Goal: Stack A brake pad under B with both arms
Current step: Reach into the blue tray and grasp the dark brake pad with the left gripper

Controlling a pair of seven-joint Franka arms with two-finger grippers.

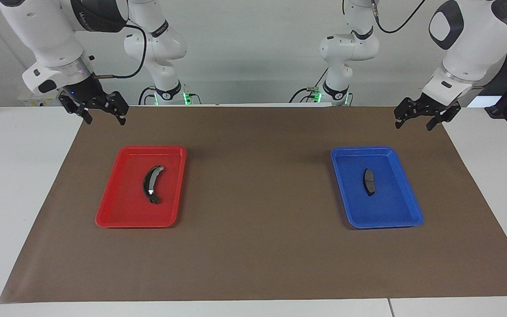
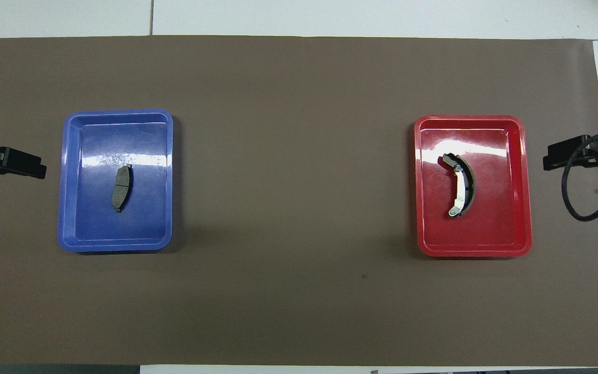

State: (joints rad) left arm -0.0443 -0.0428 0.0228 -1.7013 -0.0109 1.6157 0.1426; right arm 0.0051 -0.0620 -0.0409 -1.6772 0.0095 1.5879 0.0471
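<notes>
The short all-dark brake pad A [image 1: 369,182] lies in the blue tray [image 1: 350,193] toward the left arm's end of the table; it also shows in the overhead view [image 2: 121,188]. The longer curved piece B [image 1: 152,185] with silver patches lies in the red tray [image 1: 117,207] toward the right arm's end; it also shows in the overhead view [image 2: 460,186]. My left gripper [image 1: 413,125] is open and empty, raised over the mat's edge beside the blue tray [image 2: 70,208]. My right gripper [image 1: 106,121] is open and empty, raised over the mat's edge beside the red tray [image 2: 525,208].
A brown mat [image 1: 253,246] covers the white table [image 1: 11,185]. The two trays sit far apart with bare mat between them. A black cable [image 2: 576,208] loops from the right arm's wrist.
</notes>
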